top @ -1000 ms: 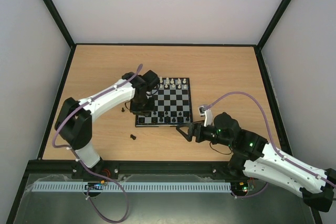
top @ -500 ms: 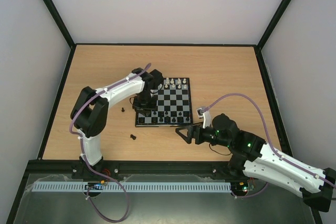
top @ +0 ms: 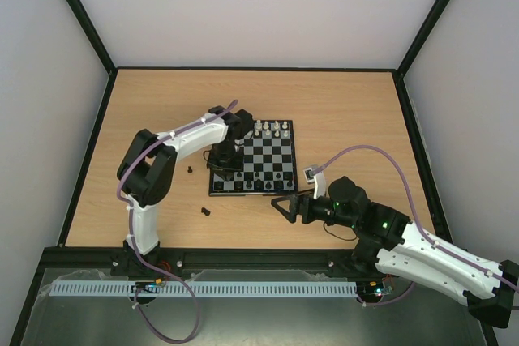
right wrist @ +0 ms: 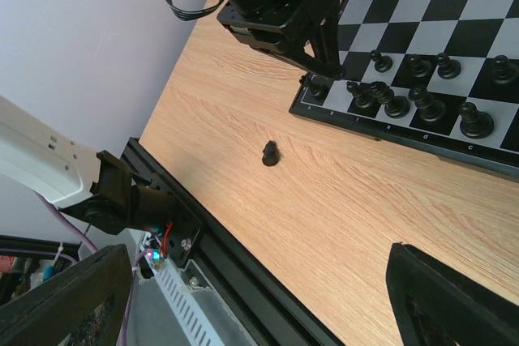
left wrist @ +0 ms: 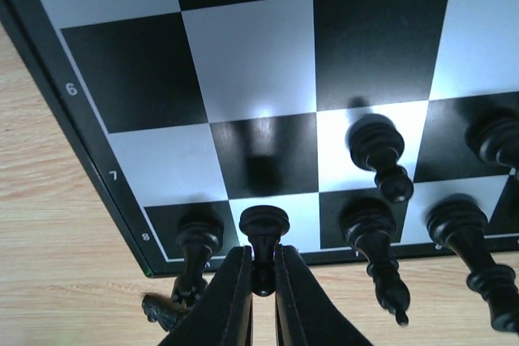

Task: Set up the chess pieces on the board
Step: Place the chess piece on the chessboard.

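Overhead, a wooden table (top: 340, 111) fills the middle of the frame, with a small black-and-grey board (top: 276, 155) at its centre. The left gripper (top: 225, 164) reaches down over the board's lower left corner. The right gripper (top: 285, 205) hangs over bare wood just below the board's lower right part, apart from it. White pieces (top: 268, 128) stand along the board's top edge and black pieces (top: 259, 176) near its bottom edge. One loose black piece (top: 190, 170) lies on the table just left of the board, and a second loose piece (top: 204, 211) lies lower down. In the left wrist view, the left gripper is clenched on a black pawn (left wrist: 263, 223), pinching its stem at bottom centre, above a pale square beside the board's corner square. Whether the pawn's base touches the board cannot be told. In the right wrist view, the right gripper's jaws stand wide apart, holding nothing, one finger in each lower corner.
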